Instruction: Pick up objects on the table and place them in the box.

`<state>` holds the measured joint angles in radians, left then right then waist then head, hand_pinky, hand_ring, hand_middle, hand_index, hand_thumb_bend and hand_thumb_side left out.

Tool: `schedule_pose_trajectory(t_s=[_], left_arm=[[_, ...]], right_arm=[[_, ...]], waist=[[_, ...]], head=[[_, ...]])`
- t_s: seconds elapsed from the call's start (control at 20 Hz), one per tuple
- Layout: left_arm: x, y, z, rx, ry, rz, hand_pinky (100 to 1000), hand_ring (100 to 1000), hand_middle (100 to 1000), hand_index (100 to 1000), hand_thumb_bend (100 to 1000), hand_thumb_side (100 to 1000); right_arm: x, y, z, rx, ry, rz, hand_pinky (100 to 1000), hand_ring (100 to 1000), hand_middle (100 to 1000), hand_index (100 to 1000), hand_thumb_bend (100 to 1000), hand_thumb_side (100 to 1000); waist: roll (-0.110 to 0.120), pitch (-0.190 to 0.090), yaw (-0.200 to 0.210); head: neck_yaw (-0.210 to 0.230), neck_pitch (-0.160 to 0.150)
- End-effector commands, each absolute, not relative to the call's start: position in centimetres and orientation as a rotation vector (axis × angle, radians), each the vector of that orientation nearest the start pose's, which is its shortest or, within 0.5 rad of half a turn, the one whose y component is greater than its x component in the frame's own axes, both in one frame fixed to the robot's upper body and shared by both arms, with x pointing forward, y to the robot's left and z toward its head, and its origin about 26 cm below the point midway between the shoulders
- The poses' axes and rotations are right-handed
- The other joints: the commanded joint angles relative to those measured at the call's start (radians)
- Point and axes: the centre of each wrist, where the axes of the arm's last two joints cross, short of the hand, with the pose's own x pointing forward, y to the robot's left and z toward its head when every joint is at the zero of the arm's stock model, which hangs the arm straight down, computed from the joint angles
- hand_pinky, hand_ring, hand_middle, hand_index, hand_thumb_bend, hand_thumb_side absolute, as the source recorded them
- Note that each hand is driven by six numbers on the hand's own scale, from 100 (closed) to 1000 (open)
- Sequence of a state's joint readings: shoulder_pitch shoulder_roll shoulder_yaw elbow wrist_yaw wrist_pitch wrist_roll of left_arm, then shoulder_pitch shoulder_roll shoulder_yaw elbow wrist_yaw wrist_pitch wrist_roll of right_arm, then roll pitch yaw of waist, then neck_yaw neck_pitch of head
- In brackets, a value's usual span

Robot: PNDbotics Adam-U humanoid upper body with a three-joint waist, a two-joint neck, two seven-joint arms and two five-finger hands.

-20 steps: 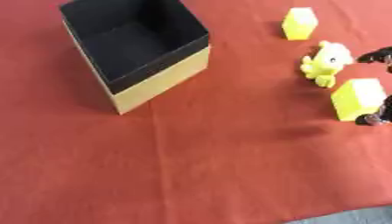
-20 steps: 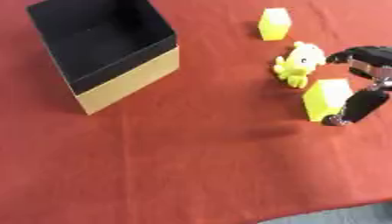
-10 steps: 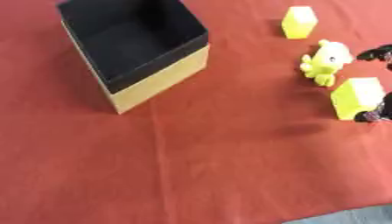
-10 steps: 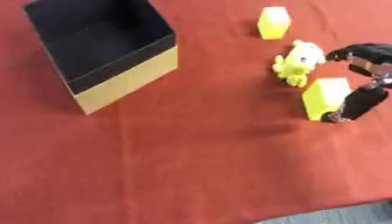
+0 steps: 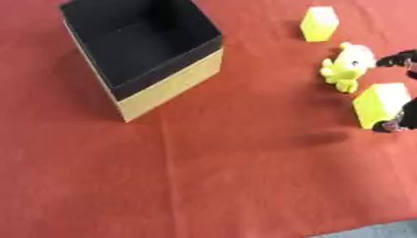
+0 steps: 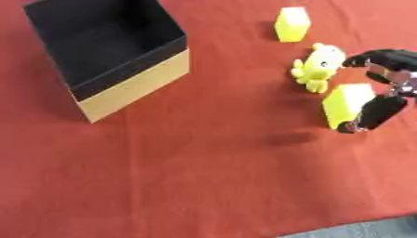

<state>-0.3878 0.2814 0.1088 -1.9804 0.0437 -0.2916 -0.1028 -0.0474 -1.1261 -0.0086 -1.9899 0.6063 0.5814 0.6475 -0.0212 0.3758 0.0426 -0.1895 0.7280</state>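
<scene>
Right hand (image 6: 383, 88): enters from the right edge and brackets the near yellow block (image 6: 346, 103). The thumb lies against the block's right face; the other fingers arch over its far side, beside the toy. The fingers are spread open round the block, not pinching it.

Near yellow block: sits on the table (image 6: 204, 176), just right of and nearer than the yellow toy (image 6: 316, 67), well to the right of the box. It has not left the cloth; a small shadow lies on the cloth to its left.

Yellow toy: a small duck-like figure, upright, close to the hand's upper fingers. Judgement: the open fingers could brush it during the lift.

Far yellow block (image 6: 292, 23): stands beyond the toy, apart from it and from the hand, to the right of the box.

Box (image 5: 143, 51): open-topped, black inside with a tan outer wall, set askew on the table. It appears empty. The open top faces up, so a carried object can be dropped straight in.

Left hand: not visible in either view.

Task stage: judged as just before the grasp on the first object; nothing is placed yet.
</scene>
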Motion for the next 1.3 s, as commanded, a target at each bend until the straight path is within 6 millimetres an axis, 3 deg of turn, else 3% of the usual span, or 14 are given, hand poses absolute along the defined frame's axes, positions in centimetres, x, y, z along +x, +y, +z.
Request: schedule_pose_trajectory(t_s=[0.05, 0.7, 1.3], left_arm=[[30.6, 27.3, 23.5, -0.152, 3.533, 0.58, 477, 569, 668, 596, 100, 570], [30.6, 27.3, 23.4, -0.151, 3.533, 0.593, 476, 569, 670, 595, 100, 569], [30.6, 27.3, 23.4, -0.148, 3.531, 0.619, 476, 570, 672, 594, 100, 568]], right_arm=[[26.4, -36.9, 25.2, -0.892, -0.543, 1.008, 958, 999, 941, 1000, 641, 201], [26.4, -37.1, 25.1, -0.911, -0.516, 0.994, 968, 1000, 944, 1000, 615, 180], [27.0, -38.5, 25.0, -0.934, -0.485, 0.935, 969, 1000, 954, 1000, 616, 189]], waist=[[-0.001, -0.016, 0.0], [0.0, -0.009, 0.001], [0.002, -0.007, -0.003]], head=[[-0.004, -0.008], [-0.006, -0.013], [-0.014, -0.017]])
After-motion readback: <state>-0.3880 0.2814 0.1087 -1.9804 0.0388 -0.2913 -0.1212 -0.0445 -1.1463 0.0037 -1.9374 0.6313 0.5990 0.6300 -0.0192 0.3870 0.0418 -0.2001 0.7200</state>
